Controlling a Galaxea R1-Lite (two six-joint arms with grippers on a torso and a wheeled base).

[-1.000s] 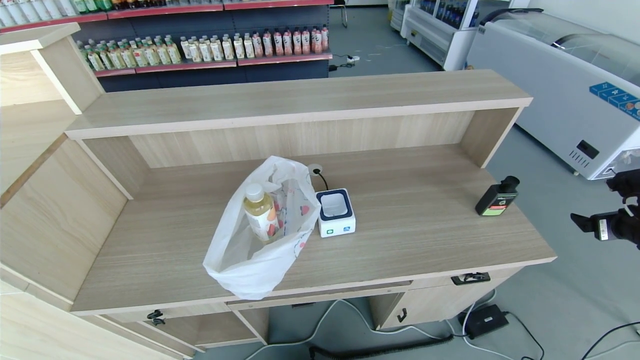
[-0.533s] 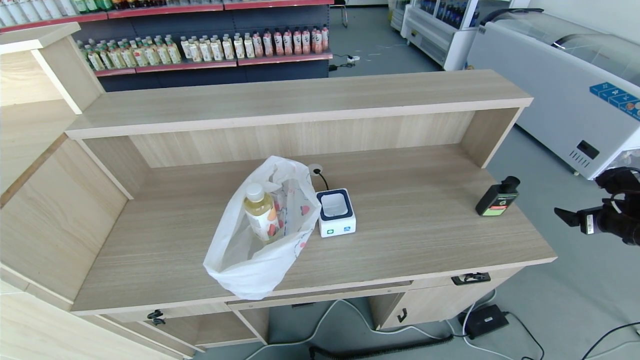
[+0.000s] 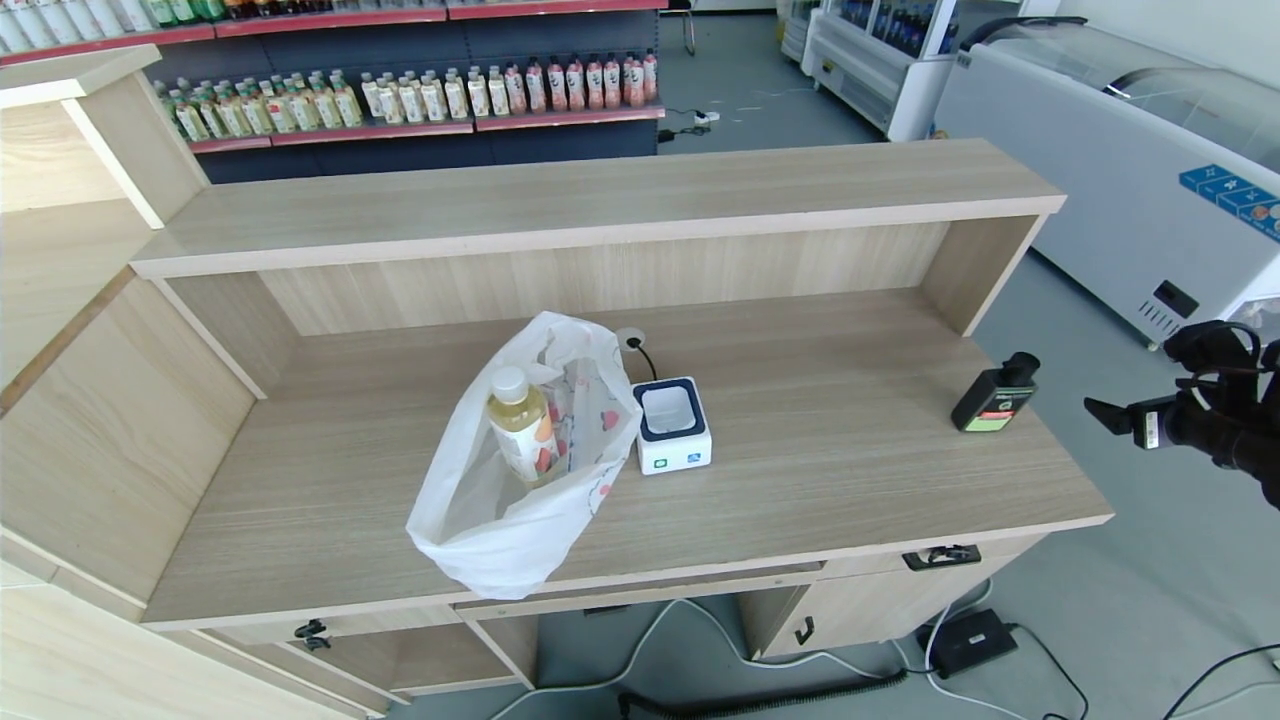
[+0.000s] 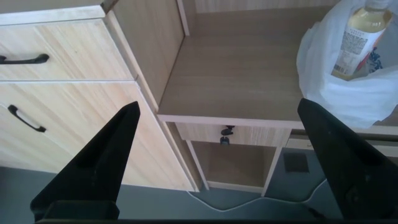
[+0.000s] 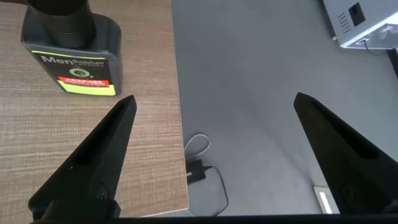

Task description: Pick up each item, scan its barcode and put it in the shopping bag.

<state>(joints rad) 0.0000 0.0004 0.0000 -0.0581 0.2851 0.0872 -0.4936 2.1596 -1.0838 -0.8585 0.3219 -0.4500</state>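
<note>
A white shopping bag (image 3: 505, 500) stands open on the wooden counter (image 3: 830, 450), with a yellow drink bottle (image 3: 520, 425) upright inside it. Just right of the bag sits a white scanner box (image 3: 672, 425) with a dark blue top. A black bottle (image 3: 993, 396) with a green and red label stands near the counter's right edge. My right gripper (image 3: 1120, 420) hovers off the counter's right side, open and empty, a short way from the black bottle (image 5: 71, 56). My left gripper (image 4: 217, 168) is open and empty, raised beside the counter's left front corner, near the bag (image 4: 348, 87).
A raised back ledge (image 3: 600, 215) and a left side wall enclose the counter on two sides. Drawers (image 4: 56, 87) stand to the left. Chest freezers (image 3: 1100, 170) stand on the right, drink shelves (image 3: 400, 100) behind. Cables (image 3: 760, 690) lie on the floor under the counter.
My right gripper has moved left and slightly down, closer to the counter's right edge and the black bottle. Nothing on the counter has shifted.
</note>
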